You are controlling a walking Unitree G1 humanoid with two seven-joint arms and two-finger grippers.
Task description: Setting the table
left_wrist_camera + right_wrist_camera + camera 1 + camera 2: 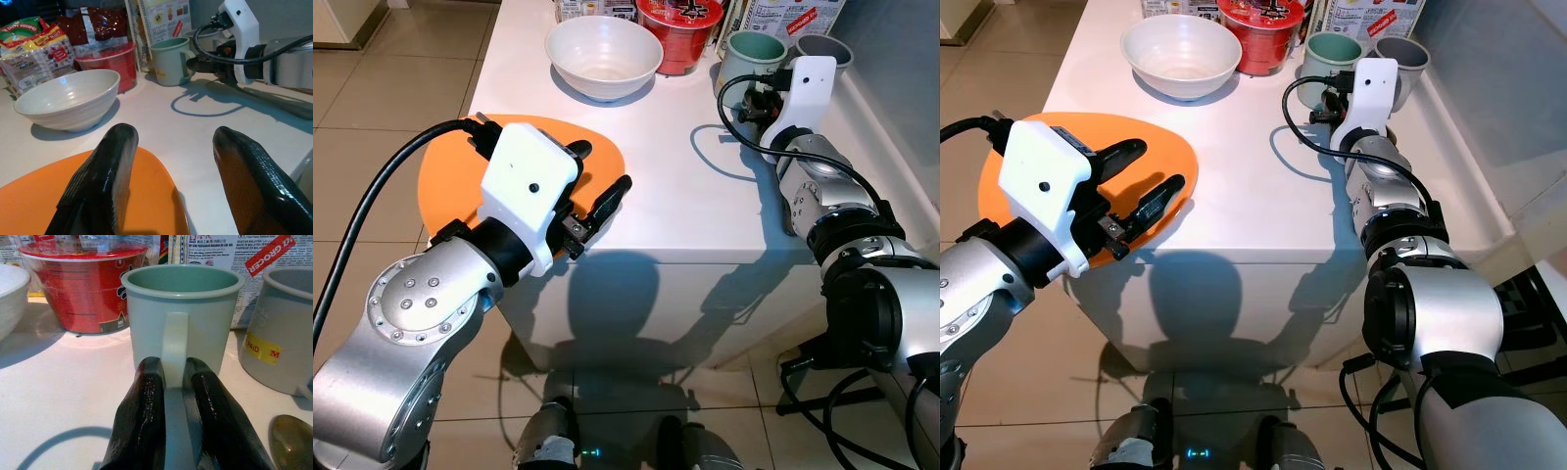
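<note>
Glossy white bowl (603, 56) — perhaps ceramic — on smooth, matt white table (675, 186).

— How is the white table (685, 196) seen?
— From above by both head eyes, steeply downward; the same tabletop is shared.
— And the wrists?
— The white bowl (66, 98) is faced low; the green mug (183, 316) is viewed very near

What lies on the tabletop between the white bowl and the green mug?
The red instant-noodle cup stands between the white bowl and the green mug, set slightly further back, as the left eye view shows. The right gripper pinches the mug's handle.
</note>
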